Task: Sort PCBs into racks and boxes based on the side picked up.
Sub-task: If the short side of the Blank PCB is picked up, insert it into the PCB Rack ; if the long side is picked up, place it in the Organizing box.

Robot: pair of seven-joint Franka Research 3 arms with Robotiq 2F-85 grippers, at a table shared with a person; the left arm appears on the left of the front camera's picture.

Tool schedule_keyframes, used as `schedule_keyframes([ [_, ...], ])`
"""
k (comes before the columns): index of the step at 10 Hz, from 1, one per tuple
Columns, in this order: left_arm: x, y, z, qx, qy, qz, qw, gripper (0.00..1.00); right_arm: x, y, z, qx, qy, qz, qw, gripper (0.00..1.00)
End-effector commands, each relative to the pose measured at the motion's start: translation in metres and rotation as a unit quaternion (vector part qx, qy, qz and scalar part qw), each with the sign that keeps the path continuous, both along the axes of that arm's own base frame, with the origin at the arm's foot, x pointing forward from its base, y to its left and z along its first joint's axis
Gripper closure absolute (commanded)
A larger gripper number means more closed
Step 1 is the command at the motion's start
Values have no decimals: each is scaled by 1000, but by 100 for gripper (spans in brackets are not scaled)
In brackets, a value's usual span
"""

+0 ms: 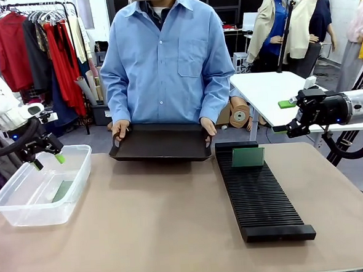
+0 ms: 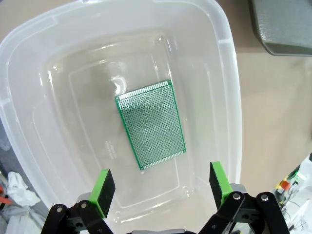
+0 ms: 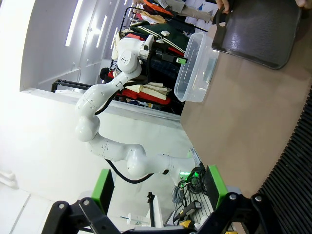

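On the table's left side, the clear box holds one PCB lying flat on its floor, dot-grid face up. Above it the left gripper hangs with jaws apart, empty. Another PCB stands upright in the far end of the black rack. The right gripper, jaws spread and empty, hovers beyond the rack. A person's hands hold a black tray.

Flat black tray at the tan table's far edge
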State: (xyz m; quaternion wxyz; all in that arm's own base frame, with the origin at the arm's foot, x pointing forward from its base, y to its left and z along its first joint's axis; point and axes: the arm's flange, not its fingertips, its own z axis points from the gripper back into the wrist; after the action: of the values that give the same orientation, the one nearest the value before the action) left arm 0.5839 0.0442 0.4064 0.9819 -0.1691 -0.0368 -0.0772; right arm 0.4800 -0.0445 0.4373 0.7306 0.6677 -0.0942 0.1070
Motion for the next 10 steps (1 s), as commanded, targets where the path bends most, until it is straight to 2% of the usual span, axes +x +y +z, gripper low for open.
schedule_keyframes([
  [1, -9, 3, 19, -25, -15, 10, 1000, 0, 1, 1, 2, 5, -3, -4, 1000, 0],
  [3, -21, 8, 37, -103, -28, 4, 994, 0, 1, 1, 2, 5, -3, -4, 1000, 0],
  [4, -24, 13, 41, -119, -29, 9, 992, 0, 1, 1, 2, 5, -3, -4, 1000, 0],
  [6, -30, 14, 45, -208, -14, 4, 978, 0, 1, 1, 2, 5, -3, -4, 1000, 0],
  [8, -33, 16, 48, -298, 2, -12, 955, 0, 1, 1, 2, 5, -3, -4, 1000, 0],
  [10, -35, 15, 52, -348, 11, -30, 937, 0, 1, 1, 2, 5, -3, -4, 1000, 0],
])
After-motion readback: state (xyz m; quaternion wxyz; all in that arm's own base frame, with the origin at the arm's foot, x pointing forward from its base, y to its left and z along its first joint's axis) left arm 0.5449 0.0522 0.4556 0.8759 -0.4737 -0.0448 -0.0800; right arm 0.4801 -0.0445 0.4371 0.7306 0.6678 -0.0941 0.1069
